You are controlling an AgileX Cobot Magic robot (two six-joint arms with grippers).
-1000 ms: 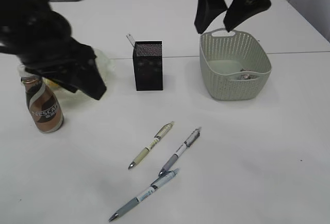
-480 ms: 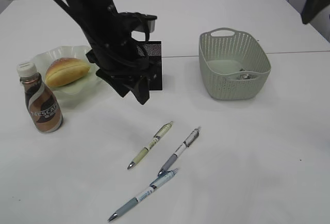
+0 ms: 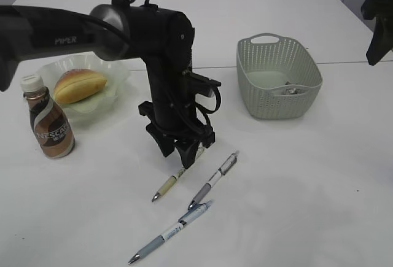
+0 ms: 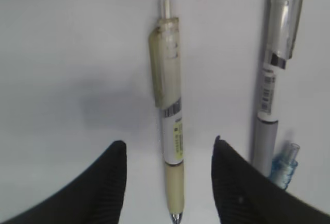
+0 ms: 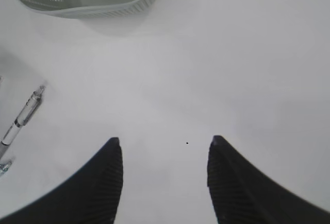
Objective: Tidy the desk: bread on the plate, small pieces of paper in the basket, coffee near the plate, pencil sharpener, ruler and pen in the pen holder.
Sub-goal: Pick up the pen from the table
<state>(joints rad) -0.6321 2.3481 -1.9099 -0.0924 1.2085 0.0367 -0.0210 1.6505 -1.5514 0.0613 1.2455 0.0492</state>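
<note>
While my left claw [image 4: 167, 183] hangs low over the surface [image 3: 307, 187], its jaws stand wide on either side of the yellowish pen [image 4: 170, 121], gripping nothing yet. "PIPER" reads off my arm, "NESCAFE" off the coffee [image 3: 49, 123] beside the plate [image 3: 120, 73], where the bread [image 3: 78, 85] sits. A second ago that arm was back over the plate, so it's swung across. Right claw [image 5: 165, 183] is open and empty over bare surface, having pulled away from the basket [image 3: 279, 86]. Two grey pens [image 3: 214, 180] lie nearby.
</note>
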